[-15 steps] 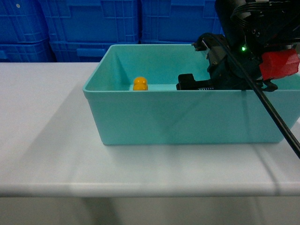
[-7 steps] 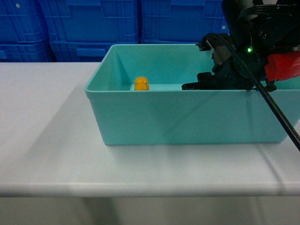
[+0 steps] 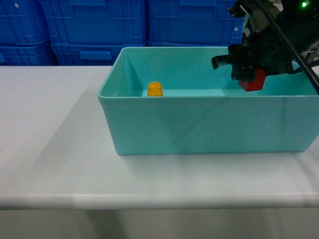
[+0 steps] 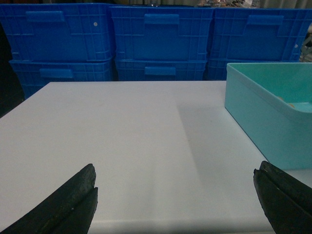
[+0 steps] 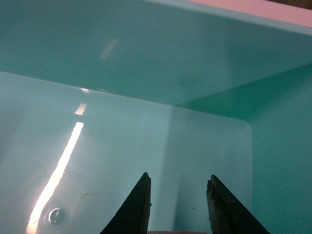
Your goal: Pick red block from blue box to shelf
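- Blue box (image 3: 199,124): plain teal-turquoise, glossy, unpatterned inside and out.
- Red block (image 3: 253,81): glossy red.
- Rounded piece (image 3: 155,89) in the box: orange-yellow.
- Table (image 3: 50,149): plain white-grey.
- Crates (image 4: 161,39) on the shelf along the table's far edge: dark blue, ribbed.
- Right pincer (image 3: 244,67): black, with a green indicator light on the arm.
- Left pincer (image 4: 175,204): black fingers.

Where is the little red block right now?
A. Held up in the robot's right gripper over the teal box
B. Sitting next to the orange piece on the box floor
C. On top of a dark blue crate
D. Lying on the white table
A: in the head view the red block hangs pinched in the right gripper above the blue box, apart from the orange piece.
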You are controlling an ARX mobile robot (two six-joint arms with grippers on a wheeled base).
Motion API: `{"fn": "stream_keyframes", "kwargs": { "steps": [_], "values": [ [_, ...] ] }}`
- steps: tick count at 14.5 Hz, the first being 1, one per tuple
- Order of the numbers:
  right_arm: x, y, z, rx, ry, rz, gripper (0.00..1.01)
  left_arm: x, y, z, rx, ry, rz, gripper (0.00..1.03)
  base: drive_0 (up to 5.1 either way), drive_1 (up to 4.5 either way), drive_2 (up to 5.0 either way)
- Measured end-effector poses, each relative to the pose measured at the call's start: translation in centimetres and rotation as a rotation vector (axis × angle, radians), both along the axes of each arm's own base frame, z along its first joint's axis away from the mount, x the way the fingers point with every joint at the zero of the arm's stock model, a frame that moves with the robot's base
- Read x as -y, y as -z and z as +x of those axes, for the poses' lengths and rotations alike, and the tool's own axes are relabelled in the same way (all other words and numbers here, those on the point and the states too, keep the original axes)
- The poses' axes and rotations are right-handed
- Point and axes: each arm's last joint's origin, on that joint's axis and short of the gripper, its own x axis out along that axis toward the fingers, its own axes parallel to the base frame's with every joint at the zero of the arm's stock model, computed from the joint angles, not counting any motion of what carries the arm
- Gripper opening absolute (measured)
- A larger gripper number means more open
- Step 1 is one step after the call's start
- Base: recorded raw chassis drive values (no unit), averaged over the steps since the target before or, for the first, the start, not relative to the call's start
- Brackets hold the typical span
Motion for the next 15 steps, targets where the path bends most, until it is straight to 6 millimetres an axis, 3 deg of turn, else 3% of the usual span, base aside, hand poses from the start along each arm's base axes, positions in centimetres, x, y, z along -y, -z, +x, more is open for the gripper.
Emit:
{"fn": "stream_keyframes", "kwargs": {
  "steps": [3, 5, 7, 10, 11, 15],
  "values": [
    [0.3, -0.6, -0.3, -0.002, -0.005, 0.004, 0.29, 0.0, 0.0, 0.0, 0.000, 0.000, 0.000, 0.98, 0.0, 0.00, 0.0],
    [0.7, -2.7, -1.4, 0.033, -0.020, 0.039, 0.28, 0.0, 0.0, 0.0, 0.000, 0.000, 0.000, 0.98, 0.0, 0.00, 0.0],
    [2.0, -6.3, -3.3, 0.110, -0.015, 0.081, 0.28, 0.0, 0.0, 0.0, 0.000, 0.000, 0.000, 0.98, 0.0, 0.00, 0.0],
    [5.4, -11.4, -7.6, 0.285, 0.043, 0.113, 0.28, 0.0, 0.0, 0.0, 0.000, 0.000, 0.000, 0.98, 0.0, 0.00, 0.0],
    [7.2, -12.3, -10.5, 0.347, 0.086, 0.109, 0.28, 0.0, 0.0, 0.0, 0.000, 0.000, 0.000, 0.98, 0.0, 0.00, 0.0],
    [9.9, -11.3, -17.8, 0.510, 0.211, 0.068, 0.28, 0.0, 0.0, 0.0, 0.000, 0.000, 0.000, 0.98, 0.0, 0.00, 0.0]
  ]
}}
